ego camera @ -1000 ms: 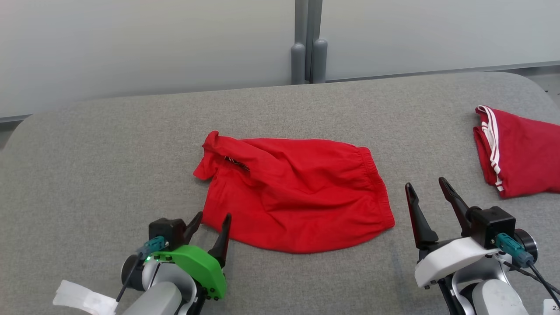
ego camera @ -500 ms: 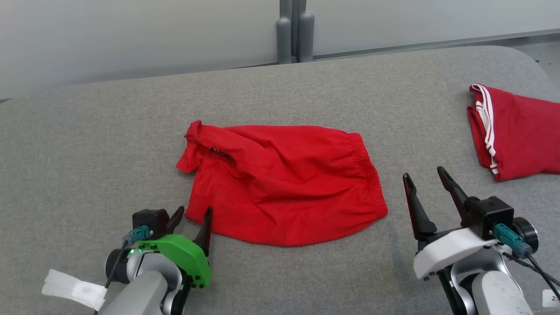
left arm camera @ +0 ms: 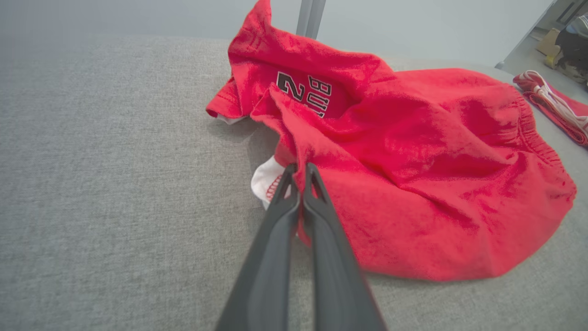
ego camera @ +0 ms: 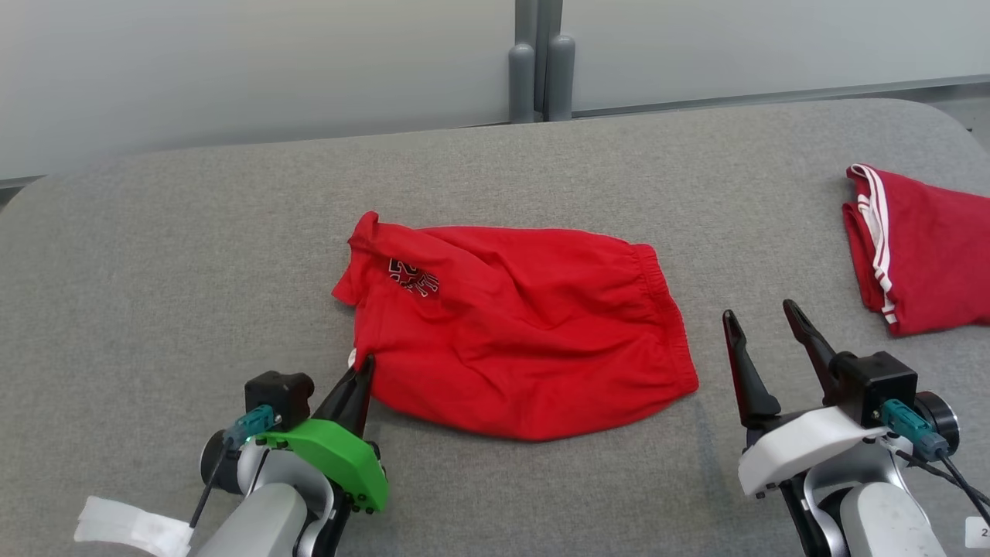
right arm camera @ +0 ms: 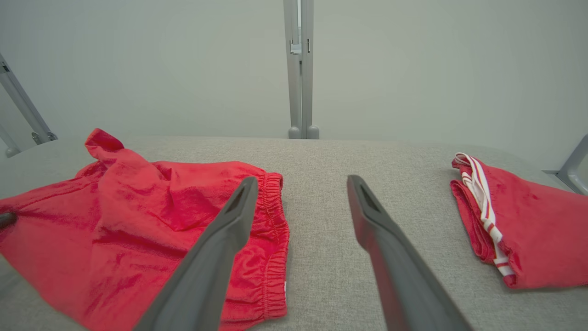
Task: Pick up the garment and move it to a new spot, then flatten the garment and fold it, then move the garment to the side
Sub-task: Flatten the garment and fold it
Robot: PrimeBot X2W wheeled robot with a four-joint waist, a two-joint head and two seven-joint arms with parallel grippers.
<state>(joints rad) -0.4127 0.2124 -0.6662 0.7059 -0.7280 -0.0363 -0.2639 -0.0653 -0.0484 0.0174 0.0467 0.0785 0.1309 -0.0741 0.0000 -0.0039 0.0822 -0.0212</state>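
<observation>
A pair of red shorts point(ego camera: 526, 333) lies crumpled on the middle of the grey table, elastic waistband to the right, a black and white print near its left end. My left gripper point(ego camera: 365, 365) is shut on the shorts' near left edge point(left arm camera: 301, 170), where a bit of white lining point(left arm camera: 264, 179) shows beside the fingers. My right gripper point(ego camera: 762, 319) stands open just right of the waistband point(right arm camera: 275, 220), holding nothing and not touching the cloth.
A second red garment with white stripes point(ego camera: 920, 255) lies folded at the table's right edge point(right arm camera: 519, 230). Grey wall panels and a post point(ego camera: 537, 62) stand behind the table. Bare grey table surface point(ego camera: 170, 271) spreads to the left.
My left gripper has closed on the shorts' near left edge, and the cloth there has shifted, baring the print. The head camera has moved. My right gripper stays open.
</observation>
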